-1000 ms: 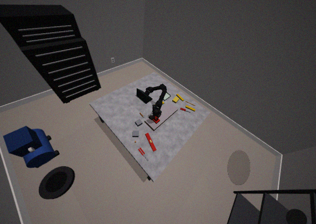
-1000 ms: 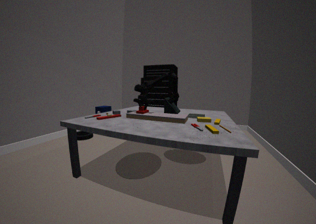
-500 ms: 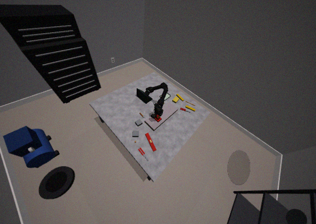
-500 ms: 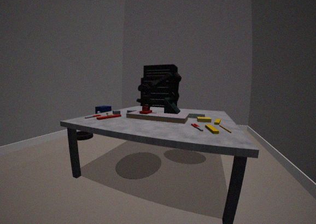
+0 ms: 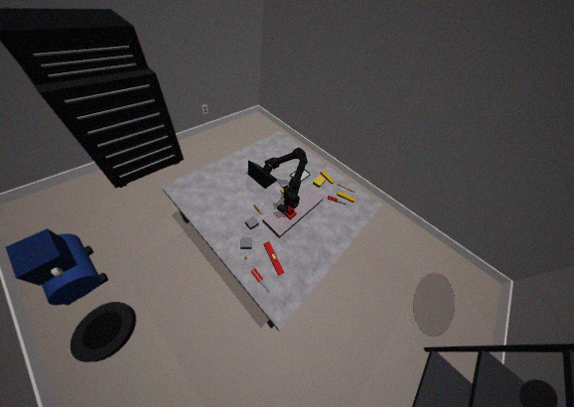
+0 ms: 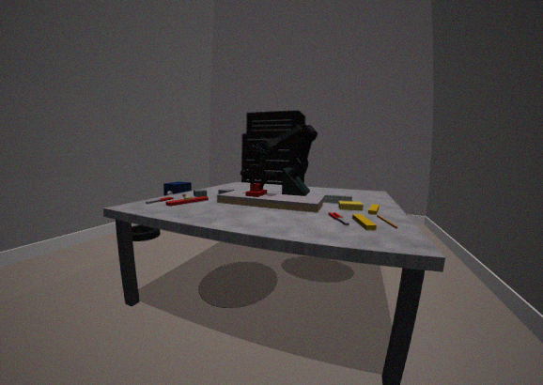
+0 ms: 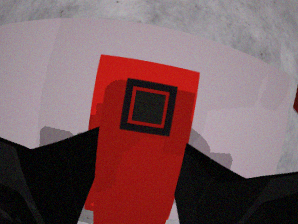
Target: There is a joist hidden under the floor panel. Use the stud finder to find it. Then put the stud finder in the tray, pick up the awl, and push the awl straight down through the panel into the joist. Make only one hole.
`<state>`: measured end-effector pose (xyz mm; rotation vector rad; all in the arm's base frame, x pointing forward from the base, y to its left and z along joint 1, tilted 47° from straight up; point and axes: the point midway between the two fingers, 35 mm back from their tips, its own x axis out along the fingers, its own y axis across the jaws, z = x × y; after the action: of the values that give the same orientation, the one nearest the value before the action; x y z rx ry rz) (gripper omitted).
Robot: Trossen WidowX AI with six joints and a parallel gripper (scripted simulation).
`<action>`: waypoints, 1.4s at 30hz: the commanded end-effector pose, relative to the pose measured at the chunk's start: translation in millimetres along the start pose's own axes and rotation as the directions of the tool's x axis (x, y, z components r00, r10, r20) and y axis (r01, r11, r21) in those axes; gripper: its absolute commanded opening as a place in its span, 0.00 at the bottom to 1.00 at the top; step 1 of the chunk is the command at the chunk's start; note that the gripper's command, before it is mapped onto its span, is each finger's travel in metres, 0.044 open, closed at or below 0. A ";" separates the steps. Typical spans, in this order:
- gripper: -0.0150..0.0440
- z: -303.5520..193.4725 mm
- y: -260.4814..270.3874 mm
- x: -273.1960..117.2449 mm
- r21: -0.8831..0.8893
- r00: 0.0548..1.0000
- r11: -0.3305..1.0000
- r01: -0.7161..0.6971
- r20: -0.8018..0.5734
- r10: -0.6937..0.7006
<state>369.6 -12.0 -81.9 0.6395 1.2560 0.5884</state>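
Note:
My gripper (image 5: pixel 288 207) (image 6: pixel 256 183) (image 7: pixel 139 137) is shut on the red stud finder (image 5: pixel 290 213) (image 6: pixel 255 192) (image 7: pixel 135 167). The stud finder is upright, at or just above the top of the pale floor panel (image 5: pixel 309 203) (image 6: pixel 277 205) (image 7: pixel 60 85), toward the panel's end nearer the red level. Its square display (image 7: pixel 148 106) looks dark in the wrist view. What seems to be the awl (image 5: pixel 257 208), with an orange-brown handle, lies beside the panel. A pale green-rimmed piece that looks like the tray (image 6: pixel 338 198) lies past the panel's other end. The joist is hidden.
A red level (image 5: pixel 273 258) (image 6: pixel 187 201), grey blocks (image 5: pixel 252 222) and red-handled pliers (image 5: pixel 262 281) lie at one side. Several yellow pieces (image 5: pixel 346 197) (image 6: pixel 350 206), a thin pencil-like stick (image 5: pixel 346 188) and another red-handled tool (image 6: pixel 338 219) lie at the other. A dark slanted board (image 5: pixel 261 175) stands behind the panel.

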 end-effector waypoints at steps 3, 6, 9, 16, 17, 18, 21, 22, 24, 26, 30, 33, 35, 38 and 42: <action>0.25 0.3 17.7 1.2 -0.007 1.000 1.000 -0.009 -0.001 0.009; 0.25 0.2 24.5 1.2 -0.006 1.000 1.000 -0.009 -0.001 0.009; 0.25 0.2 31.2 1.2 -0.006 1.000 1.000 -0.010 -0.001 0.010; 0.25 0.1 47.0 1.2 -0.006 1.000 1.000 -0.010 -0.001 0.010; 0.25 0.1 49.3 1.2 -0.006 1.000 1.000 -0.010 -0.001 0.010; 0.25 0.1 51.5 1.2 -0.006 1.000 1.000 -0.011 -0.002 0.011; 0.25 0.0 58.3 1.2 -0.005 1.000 1.000 -0.011 -0.002 0.011; 0.25 0.0 60.5 1.2 -0.005 1.000 1.000 -0.011 -0.002 0.011; 0.25 0.0 65.0 1.1 -0.005 1.000 1.000 -0.011 -0.002 0.011; 0.25 0.0 69.5 1.1 -0.005 1.000 1.000 -0.011 -0.002 0.011; 0.25 0.0 78.6 1.1 -0.005 1.000 1.000 -0.012 -0.002 0.012; 0.25 0.0 85.3 1.1 -0.005 1.000 1.000 -0.012 -0.002 0.012; 0.25 -0.1 89.8 1.0 -0.005 1.000 1.000 -0.012 -0.002 0.012; 0.25 -0.1 96.6 1.0 -0.004 1.000 1.000 -0.013 -0.002 0.013; 0.25 -0.1 105.6 0.9 -0.004 1.000 1.000 -0.013 -0.002 0.013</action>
<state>364.9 53.2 -13.8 0.6440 1.2573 0.5886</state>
